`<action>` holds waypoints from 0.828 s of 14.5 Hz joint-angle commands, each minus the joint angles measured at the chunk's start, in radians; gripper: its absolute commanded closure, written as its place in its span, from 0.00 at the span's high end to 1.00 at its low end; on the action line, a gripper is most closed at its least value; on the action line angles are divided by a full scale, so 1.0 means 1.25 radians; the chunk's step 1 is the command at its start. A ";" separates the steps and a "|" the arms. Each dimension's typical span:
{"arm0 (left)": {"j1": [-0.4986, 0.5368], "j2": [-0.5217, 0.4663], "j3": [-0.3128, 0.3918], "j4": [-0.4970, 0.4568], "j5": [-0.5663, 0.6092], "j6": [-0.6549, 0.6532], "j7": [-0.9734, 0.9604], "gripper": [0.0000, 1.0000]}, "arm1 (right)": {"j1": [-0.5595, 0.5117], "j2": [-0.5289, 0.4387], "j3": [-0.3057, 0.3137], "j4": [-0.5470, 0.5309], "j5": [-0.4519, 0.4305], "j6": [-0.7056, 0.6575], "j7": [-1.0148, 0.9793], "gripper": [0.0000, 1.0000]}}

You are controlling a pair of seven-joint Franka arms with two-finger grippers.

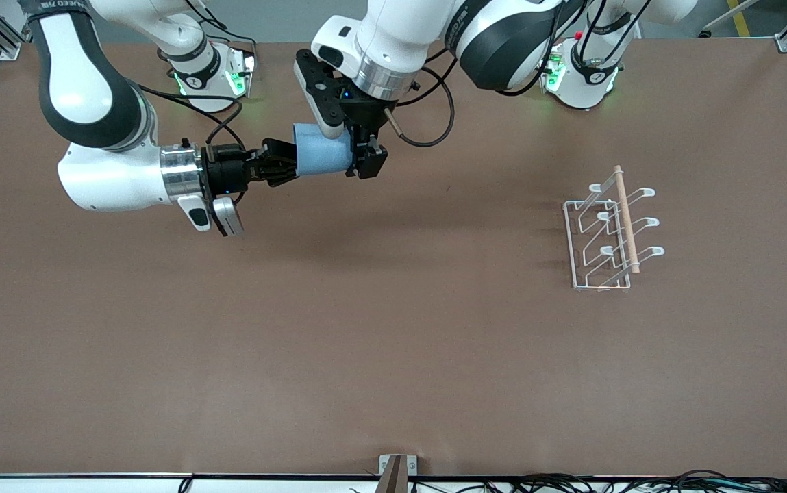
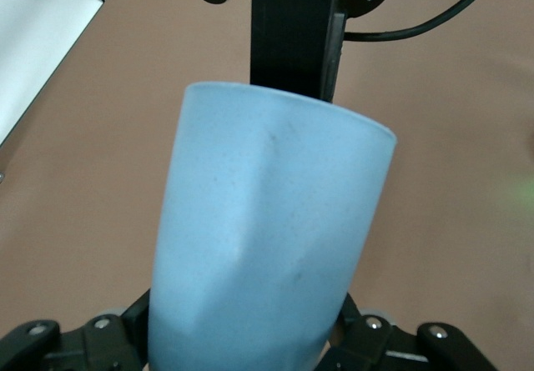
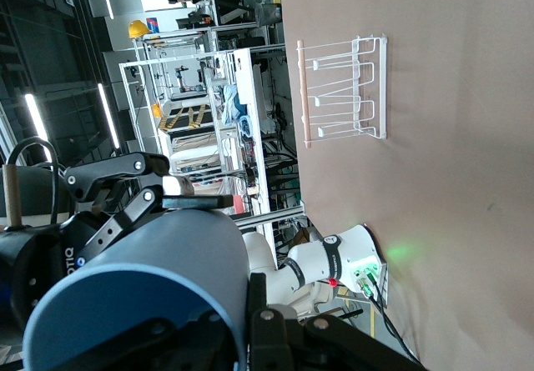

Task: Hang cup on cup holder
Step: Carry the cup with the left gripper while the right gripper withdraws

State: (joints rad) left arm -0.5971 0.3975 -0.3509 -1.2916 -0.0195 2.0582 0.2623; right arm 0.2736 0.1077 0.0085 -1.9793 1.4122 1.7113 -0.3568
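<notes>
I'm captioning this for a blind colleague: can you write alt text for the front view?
Both grippers hold a light-blue cup in the air over the brown table: the right gripper at one end, the left gripper clamped on the other from above. A white wire cup holder stands apart, toward the left arm's end of the table.

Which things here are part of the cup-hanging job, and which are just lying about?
Job:
- cup, held in the air between both grippers
- left gripper, shut on cup
- right gripper, shut on cup
- rack, toward the left arm's end of the table, all pegs bare

Lying about:
- nothing else on the table
</notes>
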 commanded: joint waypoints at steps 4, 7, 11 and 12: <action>0.010 0.002 -0.002 0.017 0.018 -0.007 0.021 0.42 | -0.014 -0.005 0.007 0.002 0.015 -0.017 0.001 1.00; 0.011 -0.005 0.003 0.016 0.023 -0.068 0.022 0.42 | -0.015 -0.006 0.002 0.020 0.009 -0.018 -0.003 1.00; 0.031 -0.016 0.009 0.016 0.077 -0.215 0.027 0.42 | -0.018 -0.014 -0.043 0.034 -0.087 -0.008 -0.003 1.00; 0.042 -0.017 0.009 0.016 0.096 -0.253 0.028 0.42 | -0.016 -0.017 -0.063 0.042 -0.166 -0.006 -0.002 1.00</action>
State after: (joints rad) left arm -0.5706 0.3908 -0.3388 -1.2780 0.0550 1.8288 0.2759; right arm 0.2654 0.1070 -0.0418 -1.9328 1.3212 1.7045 -0.3582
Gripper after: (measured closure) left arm 0.264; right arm 0.000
